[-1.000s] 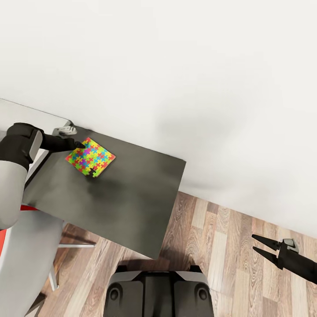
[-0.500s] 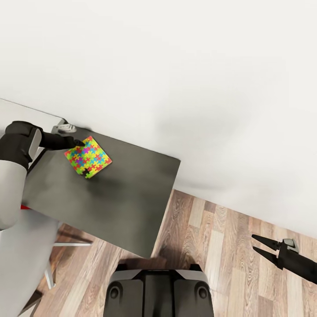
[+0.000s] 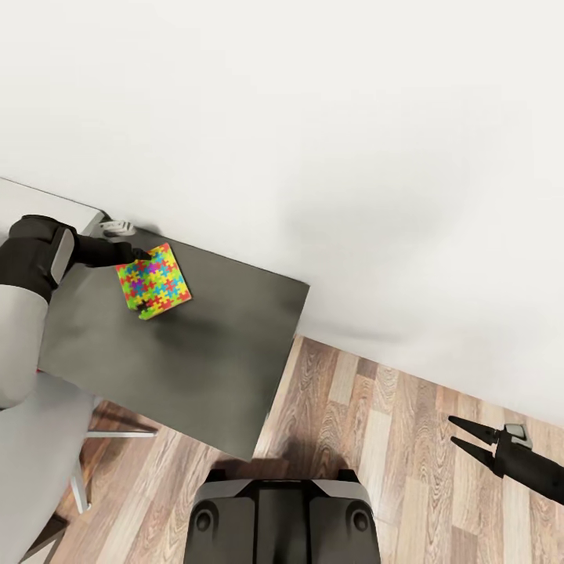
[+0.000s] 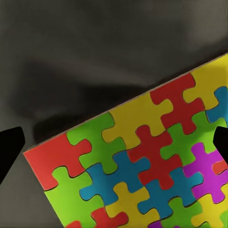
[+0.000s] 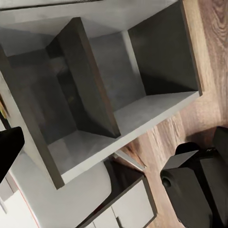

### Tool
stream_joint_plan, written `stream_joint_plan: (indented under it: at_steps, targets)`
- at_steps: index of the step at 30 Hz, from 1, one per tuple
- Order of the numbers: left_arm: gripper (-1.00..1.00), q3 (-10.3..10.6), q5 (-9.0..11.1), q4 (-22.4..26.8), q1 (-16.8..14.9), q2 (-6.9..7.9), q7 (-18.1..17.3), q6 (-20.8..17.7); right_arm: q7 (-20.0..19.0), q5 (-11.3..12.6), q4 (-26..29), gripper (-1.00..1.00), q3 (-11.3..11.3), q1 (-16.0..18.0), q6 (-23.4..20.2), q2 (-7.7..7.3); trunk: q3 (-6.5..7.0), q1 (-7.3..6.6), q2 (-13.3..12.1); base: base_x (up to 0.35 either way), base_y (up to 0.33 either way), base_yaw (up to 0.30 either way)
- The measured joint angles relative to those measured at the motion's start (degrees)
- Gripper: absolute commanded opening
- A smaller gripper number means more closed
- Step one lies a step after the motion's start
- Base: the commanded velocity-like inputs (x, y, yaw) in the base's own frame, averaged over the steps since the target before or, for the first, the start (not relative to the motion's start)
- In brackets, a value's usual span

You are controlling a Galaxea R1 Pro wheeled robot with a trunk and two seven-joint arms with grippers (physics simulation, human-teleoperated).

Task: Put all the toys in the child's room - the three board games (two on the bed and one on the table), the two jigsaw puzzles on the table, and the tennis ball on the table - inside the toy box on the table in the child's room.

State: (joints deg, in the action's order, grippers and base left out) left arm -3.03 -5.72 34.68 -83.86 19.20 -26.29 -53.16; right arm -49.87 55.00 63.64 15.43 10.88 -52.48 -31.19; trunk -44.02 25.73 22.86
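Observation:
One jigsaw puzzle, a bright mat of interlocking pieces, sits on the dark grey side unit of the table, near its back left. My left gripper touches the puzzle's upper corner. In the left wrist view the puzzle spreads beyond the gripper, whose two black fingertips stand far apart at either side, and a shadow band runs along its edge. My right gripper hangs open over the wood floor, far to the right. A strip of the white desk top shows at the left.
A white wall runs right behind the side unit. My dark base stands on the wood floor just in front of it. A light grey rounded seat on thin legs is at the lower left. The right wrist view looks into the unit's open shelves.
The view has shifted right, so the table sits further left in the picture. The puzzle has stayed at my left fingertip, turning clockwise and sliding right along the dark top. The right arm has not moved.

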Motion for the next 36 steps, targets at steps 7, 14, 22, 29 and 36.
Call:
stream_joint_plan:
  at_steps: [7, 14, 22, 29, 36]
  targets:
    - [1.0, 0.67, 0.74, 0.77, 0.82, 0.44, -0.95, 0.81, 0.92, -0.03, -0.33, 1.0, -0.18, 0.0, 1.1, 0.82, 0.01, -0.01, 0.01, 0.0, -0.009, 0.0]
    - [1.0, 0.94, -0.77, 1.43, 0.93, -0.48, -1.67, 1.42, 1.4, -0.63, -0.38, 1.0, 0.03, 0.0, 1.09, 1.61, 0.01, -0.01, 0.01, 0.0, 0.0, 0.0]
    - [1.0, 1.23, 1.66, 1.72, 0.97, -0.78, 1.09, 0.8, 3.47, -1.76, -0.44, 1.0, 0.55, 0.06, 0.11, 3.28, 0.01, -0.01, 0.01, 0.0, 0.0, 0.0]
    - [1.0, 1.29, 1.84, 1.76, 1.0, -0.78, 1.21, 0.95, 3.52, -1.78, -0.44, 1.0, 0.56, 0.06, 0.17, 3.33, 0.01, -0.01, 0.01, 0.0, 0.0, 0.0]
    - [1.0, 1.32, 2.0, 1.66, 0.97, -0.71, 1.14, 0.94, 3.53, -1.79, -0.44, 1.0, 0.45, 0.04, 0.18, 3.34, 0.01, 0.0, 0.0, 0.0, 0.0, 0.0]
